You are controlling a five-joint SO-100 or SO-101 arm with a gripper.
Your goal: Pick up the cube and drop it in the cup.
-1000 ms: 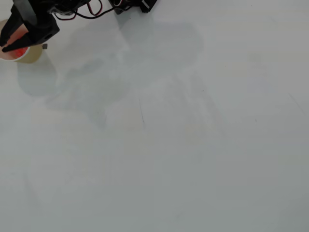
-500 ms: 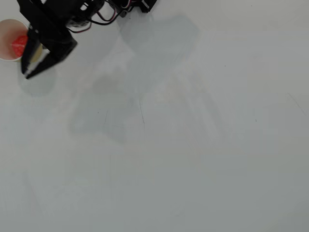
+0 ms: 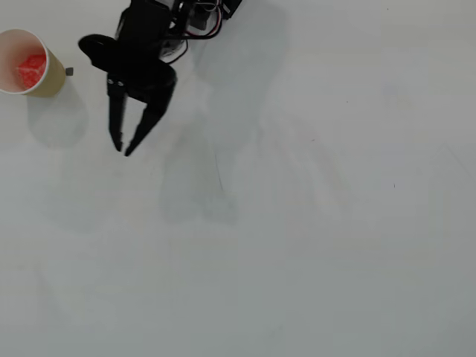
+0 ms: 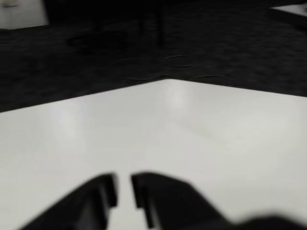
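Gripper [image 3: 123, 150] empty, jaws parted only a little, tips nearly together, hanging over bare white table [image 3: 297, 245] in overhead view. Wrist view blurred: two dark fingers [image 4: 103, 191] with narrow gap, nothing between them. Cup [image 3: 46, 80] stands upright, apart, to left of gripper in overhead view. Cube [image 3: 30, 70] lies inside cup.

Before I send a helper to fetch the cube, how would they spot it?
In the overhead view, look to the white table's far left edge, where the cup stands. The cube lies inside it, the only red, speckled thing there.
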